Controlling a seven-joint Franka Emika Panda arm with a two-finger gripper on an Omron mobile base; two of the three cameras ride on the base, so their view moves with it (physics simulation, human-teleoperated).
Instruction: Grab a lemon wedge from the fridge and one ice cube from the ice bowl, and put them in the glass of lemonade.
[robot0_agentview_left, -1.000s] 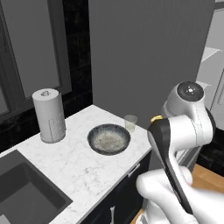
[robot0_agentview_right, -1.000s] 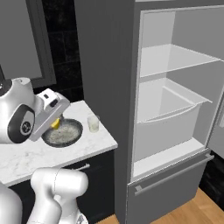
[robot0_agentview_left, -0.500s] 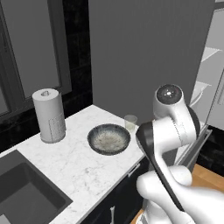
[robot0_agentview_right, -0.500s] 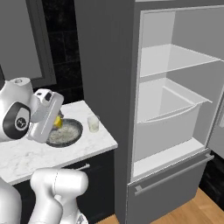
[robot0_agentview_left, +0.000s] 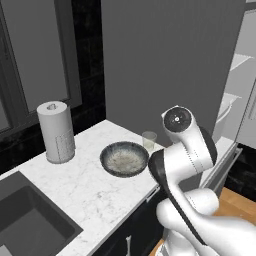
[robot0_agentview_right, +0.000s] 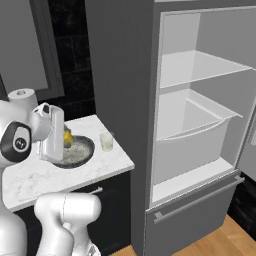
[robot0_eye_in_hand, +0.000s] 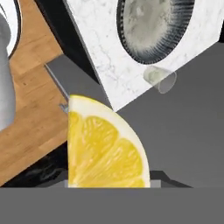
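My gripper (robot0_agentview_right: 66, 139) is shut on the bright yellow lemon wedge (robot0_agentview_right: 67, 137), held in the air well short of the ice bowl (robot0_agentview_right: 80, 153). In the hand view the lemon wedge (robot0_eye_in_hand: 103, 148) sits large at the bottom, with the ice bowl (robot0_eye_in_hand: 155, 27) and the glass of lemonade (robot0_eye_in_hand: 159, 79) beyond it. On the marble counter the glass of lemonade (robot0_agentview_right: 106, 141) stands just right of the bowl. From the left, the ice bowl (robot0_agentview_left: 124, 159) and the glass of lemonade (robot0_agentview_left: 148, 140) lie beside my arm. The fridge (robot0_agentview_right: 121, 75) stands open on the right.
A white paper-towel roll (robot0_agentview_left: 57, 132) stands at the counter's back left, and a dark sink (robot0_agentview_left: 25, 225) lies in front of it. The fridge's glass shelf (robot0_agentview_right: 200, 67) and clear drawer (robot0_agentview_right: 192, 132) show inside. Wooden floor (robot0_eye_in_hand: 30, 105) lies below the counter edge.
The arm has swung left toward the counter, and the hand has turned but is still short of the bowl. The lemon wedge stays in the gripper.
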